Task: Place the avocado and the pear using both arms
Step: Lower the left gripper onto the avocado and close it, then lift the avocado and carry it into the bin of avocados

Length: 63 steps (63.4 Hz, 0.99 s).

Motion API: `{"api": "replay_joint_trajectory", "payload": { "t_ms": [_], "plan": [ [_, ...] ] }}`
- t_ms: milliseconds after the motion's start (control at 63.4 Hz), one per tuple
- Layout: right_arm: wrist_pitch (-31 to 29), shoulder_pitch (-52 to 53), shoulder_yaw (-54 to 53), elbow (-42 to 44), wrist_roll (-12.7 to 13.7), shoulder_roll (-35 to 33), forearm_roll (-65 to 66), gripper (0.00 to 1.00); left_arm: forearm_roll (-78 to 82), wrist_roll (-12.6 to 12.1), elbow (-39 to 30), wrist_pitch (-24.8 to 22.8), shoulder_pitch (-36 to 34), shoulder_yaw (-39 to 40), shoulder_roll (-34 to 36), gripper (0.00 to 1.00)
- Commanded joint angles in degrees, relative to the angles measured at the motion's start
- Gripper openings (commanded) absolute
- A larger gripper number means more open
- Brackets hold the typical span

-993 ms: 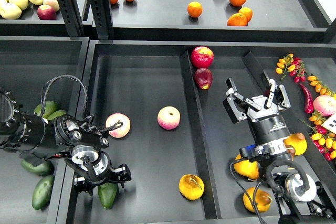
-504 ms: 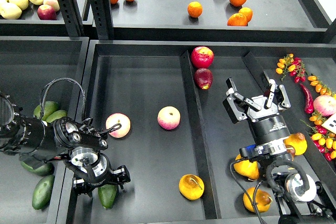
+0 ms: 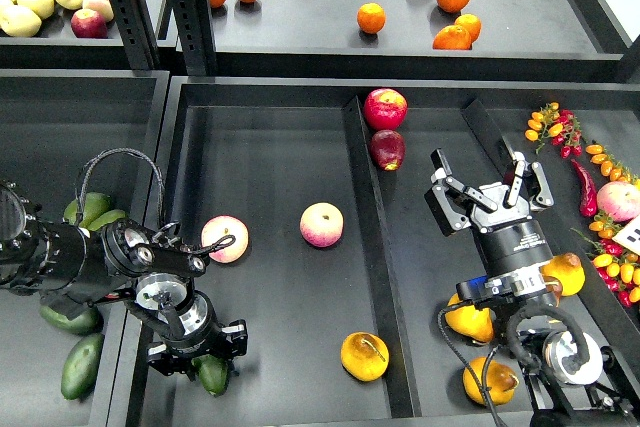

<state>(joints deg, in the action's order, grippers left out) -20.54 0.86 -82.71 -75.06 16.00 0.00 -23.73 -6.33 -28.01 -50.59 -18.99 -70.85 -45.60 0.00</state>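
Observation:
A dark-green avocado [image 3: 212, 377] lies at the front left of the middle tray [image 3: 270, 157], mostly hidden under my left gripper [image 3: 196, 351]. The gripper points down right over it, and its dark fingers cannot be told apart. The pear [image 3: 364, 355], yellow-orange with a thin stem, lies free at the front right of the same tray. My right gripper [image 3: 489, 189] is open and empty above the right tray [image 3: 420, 227], well behind the pear.
Two peaches [image 3: 225, 239] [image 3: 322, 224] lie mid-tray. Two red apples [image 3: 385, 107] lie just right of the divider. More avocados [image 3: 78, 367] fill the left tray. Several yellow-orange fruits [image 3: 468, 320] lie under my right arm. Oranges [image 3: 371, 17] sit on the back shelf, and peppers [image 3: 586, 187] at right.
My left gripper has moved lower and toward the front edge, covering more of the avocado. The right arm, pear and peaches have not moved.

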Motion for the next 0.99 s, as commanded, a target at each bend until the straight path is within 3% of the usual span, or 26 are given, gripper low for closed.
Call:
{"api": "replay_joint_trajectory", "payload": {
  "t_ms": [0, 236, 520, 977],
  "plan": [
    [0.0, -0.1, 0.0, 0.0, 0.1, 0.0, 0.0, 1.0, 0.0, 0.0, 0.0, -0.2, -0.1, 0.1, 0.0, 0.4],
    [0.0, -0.2, 0.0, 0.0, 0.0, 0.0, 0.0, 1.0, -0.2, 0.0, -0.3, -1.5, -0.6, 0.6, 0.0, 0.31],
    [0.0, -0.4, 0.0, 0.0, 0.1, 0.0, 0.0, 1.0, -0.2, 0.0, -1.4, -2.3, -2.2, 1.1, 0.1, 0.3],
    [-0.4, -0.4, 0.0, 0.0, 0.0, 0.0, 0.0, 1.0, -0.3, 0.0, -4.2, -7.7, -10.3, 2.2, 5.8, 0.31]
  ]
}}
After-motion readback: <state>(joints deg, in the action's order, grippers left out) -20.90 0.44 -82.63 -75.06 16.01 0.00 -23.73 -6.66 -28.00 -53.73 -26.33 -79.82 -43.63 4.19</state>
